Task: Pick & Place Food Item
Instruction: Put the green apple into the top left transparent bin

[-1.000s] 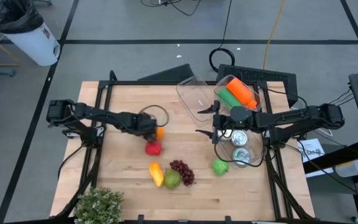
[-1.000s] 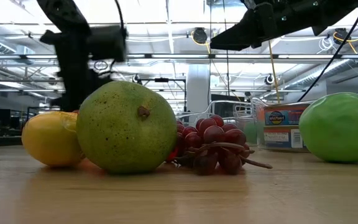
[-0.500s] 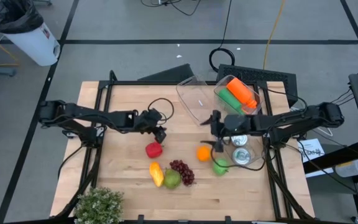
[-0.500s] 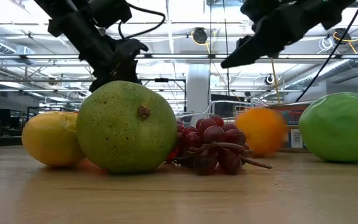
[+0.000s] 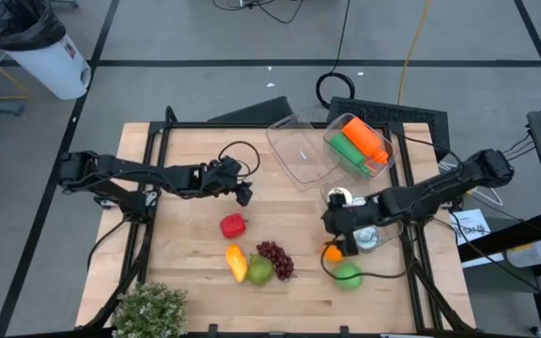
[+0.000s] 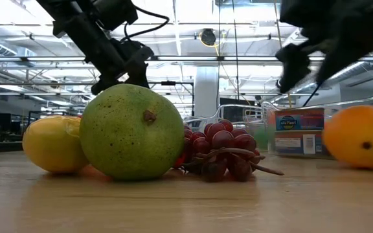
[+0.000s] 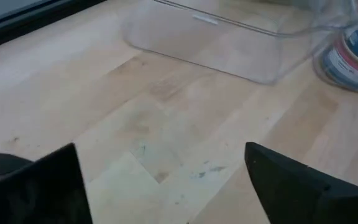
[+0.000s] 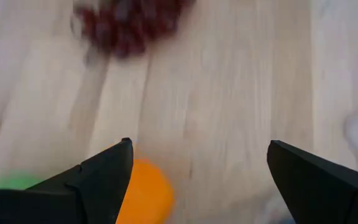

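Orange fruit lies loose near the bench front, not gripped.
Your right pincer (image 5: pixel 334 237) is spread and empty just beside the orange (image 5: pixel 332 253); a push may roll it against the green apple (image 5: pixel 347 275). Farther, your left pincer (image 5: pixel 243 193) is spread, empty, behind the red pepper (image 5: pixel 233 225).

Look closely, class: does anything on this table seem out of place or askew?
The empty clear plastic container lies skewed across the wooden table's far edge, while the round orange fruit sits loose beside the right gripper.
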